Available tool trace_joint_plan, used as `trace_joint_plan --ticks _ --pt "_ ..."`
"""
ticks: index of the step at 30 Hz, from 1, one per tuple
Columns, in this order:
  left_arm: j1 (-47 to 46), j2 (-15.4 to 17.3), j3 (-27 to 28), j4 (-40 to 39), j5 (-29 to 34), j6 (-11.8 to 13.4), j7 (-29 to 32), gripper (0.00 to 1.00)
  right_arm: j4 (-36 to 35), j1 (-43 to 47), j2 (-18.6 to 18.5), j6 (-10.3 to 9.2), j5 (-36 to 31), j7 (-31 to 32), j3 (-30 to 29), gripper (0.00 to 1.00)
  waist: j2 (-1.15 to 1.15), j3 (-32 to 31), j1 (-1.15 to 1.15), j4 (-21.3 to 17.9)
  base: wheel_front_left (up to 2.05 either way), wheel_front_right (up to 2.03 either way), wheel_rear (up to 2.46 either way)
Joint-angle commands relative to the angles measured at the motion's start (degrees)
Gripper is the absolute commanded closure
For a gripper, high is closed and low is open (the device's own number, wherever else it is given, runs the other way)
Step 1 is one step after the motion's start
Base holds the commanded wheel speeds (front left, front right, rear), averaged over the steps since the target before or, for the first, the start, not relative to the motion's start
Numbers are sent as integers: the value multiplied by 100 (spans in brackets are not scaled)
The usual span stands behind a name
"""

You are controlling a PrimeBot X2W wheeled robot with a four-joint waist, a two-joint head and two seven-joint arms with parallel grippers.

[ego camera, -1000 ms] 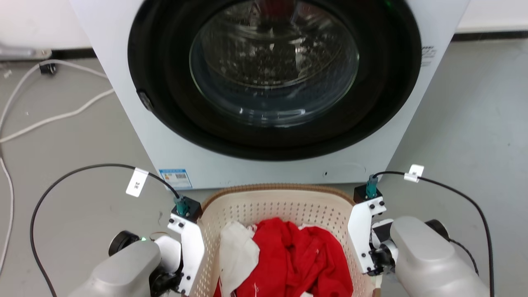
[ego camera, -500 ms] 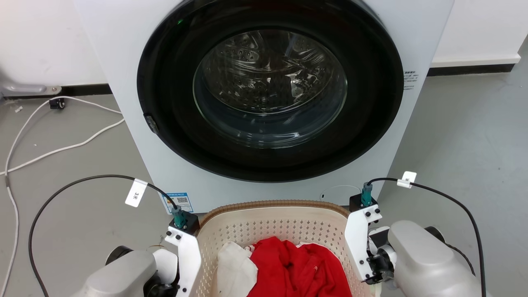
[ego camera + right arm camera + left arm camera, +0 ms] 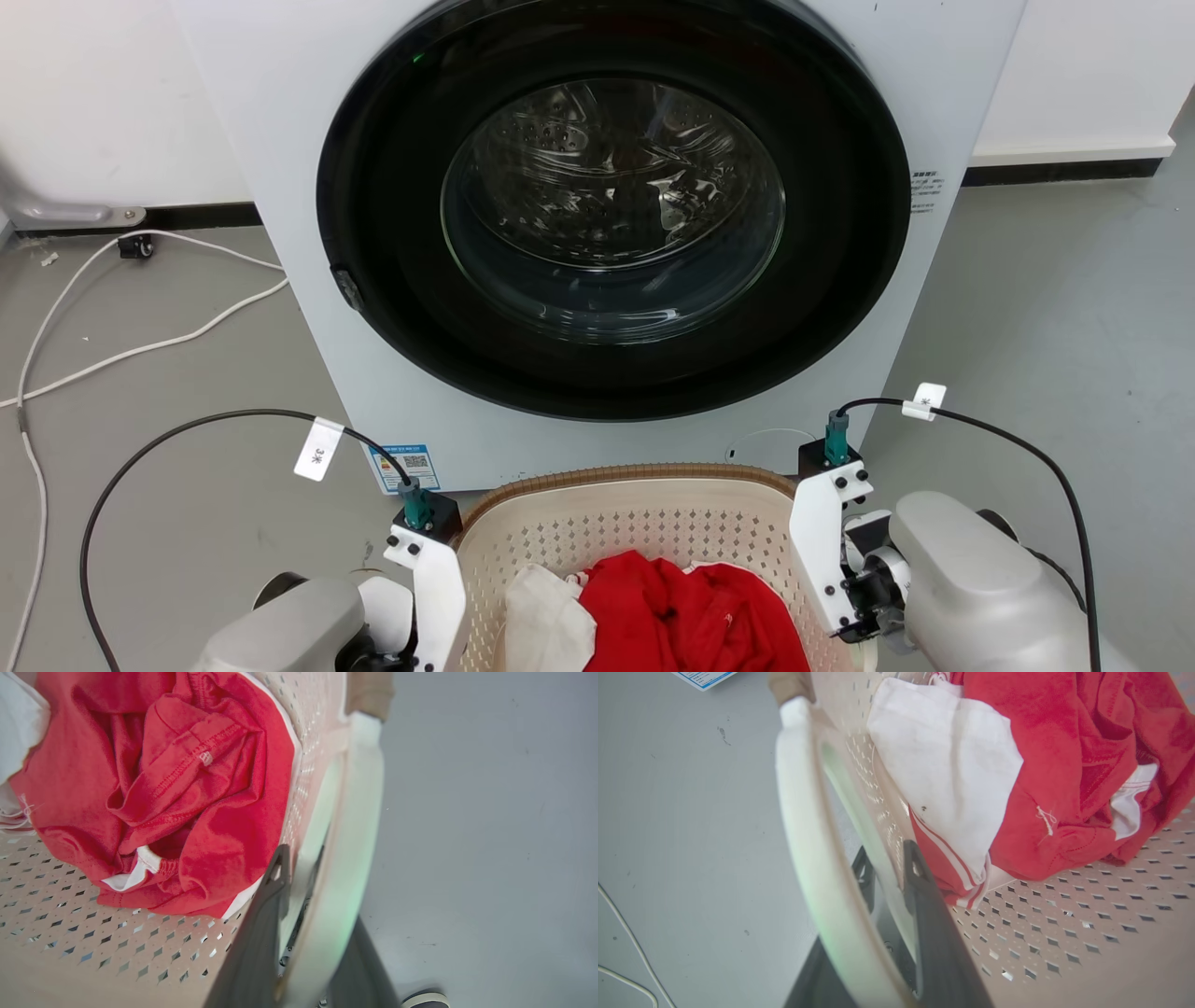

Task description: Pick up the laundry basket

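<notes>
The laundry basket (image 3: 616,478), cream and perforated with a brown woven rim, sits at the bottom centre of the head view in front of the washing machine. It holds red and white clothes (image 3: 686,611). In the left wrist view my left gripper (image 3: 887,858) is shut on the basket's white left handle (image 3: 803,812), one dark finger inside the wall and one outside. My right gripper (image 3: 310,877) is shut the same way on the white right handle (image 3: 357,812). The fingertips are hidden under both wrists in the head view.
A white front-loading washing machine (image 3: 616,243) with its round dark door shut stands just behind the basket. White cables (image 3: 140,345) lie on the grey floor to the left. Bare grey floor (image 3: 1074,308) lies to the right, and the wall runs behind.
The whole head picture has shifted, so the camera moved and more of the washer shows. The basket rim now overlaps the washer's lower edge. Both grippers remain on the handles.
</notes>
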Motion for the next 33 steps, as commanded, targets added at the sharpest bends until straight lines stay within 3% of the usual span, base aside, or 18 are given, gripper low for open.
trace_joint_plan --ticks 1,33 --pt "94 -80 -59 -58 32 -111 17 100 -89 -65 -22 23 8 -12 73 100 0 -12 0 7 0 0 0" --pt "-101 -70 -64 -63 1 -111 5 100 33 -248 -34 28 509 -98 532 100 0 -29 0 -45 0 0 0"
